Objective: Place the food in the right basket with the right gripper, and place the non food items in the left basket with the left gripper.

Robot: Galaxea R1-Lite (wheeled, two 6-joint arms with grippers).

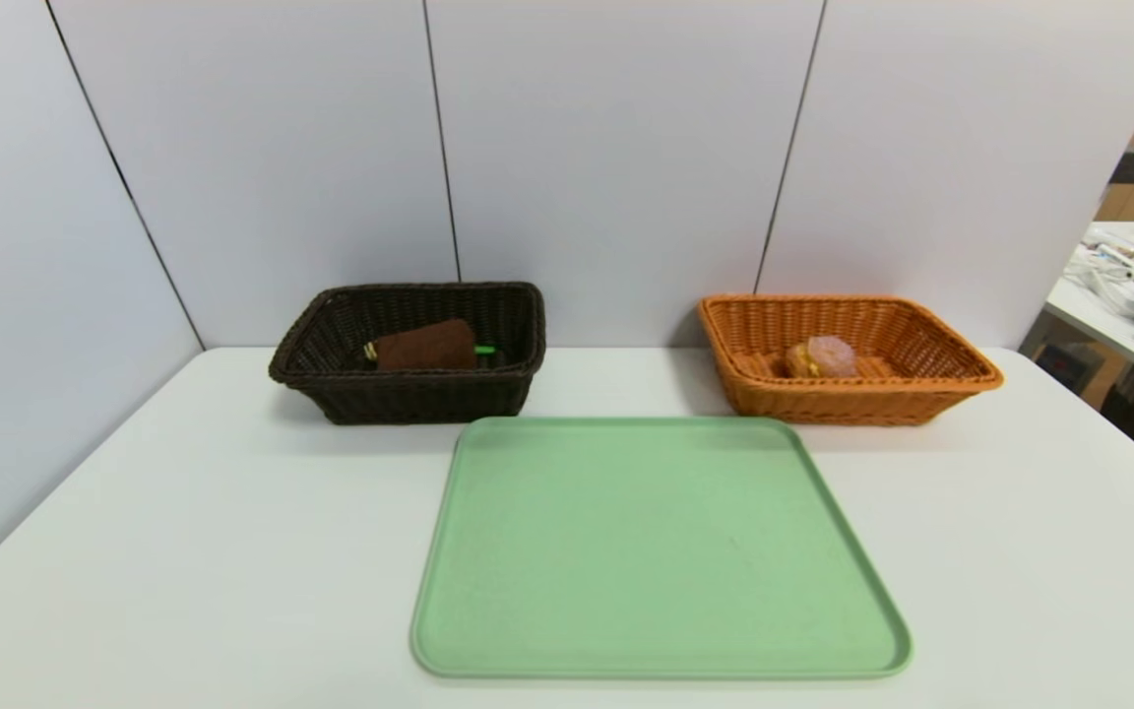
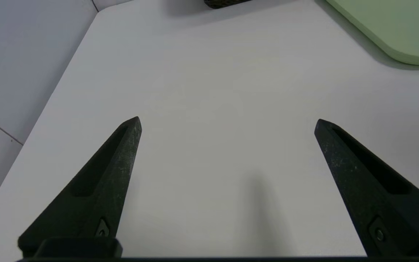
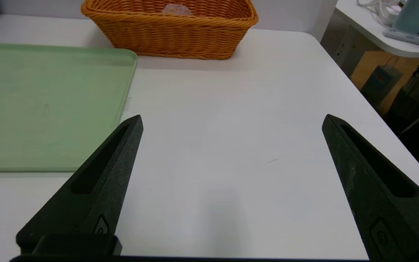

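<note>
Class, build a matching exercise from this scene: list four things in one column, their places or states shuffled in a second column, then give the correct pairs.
Things:
1. bun
2. brown towel
3. green tray
4. right gripper

Places or states:
A. in the dark basket
B. bare, at the table's middle
C. open, holding nothing
D. in the orange basket

Pairs: 1-D, 2-A, 3-B, 4-C
</note>
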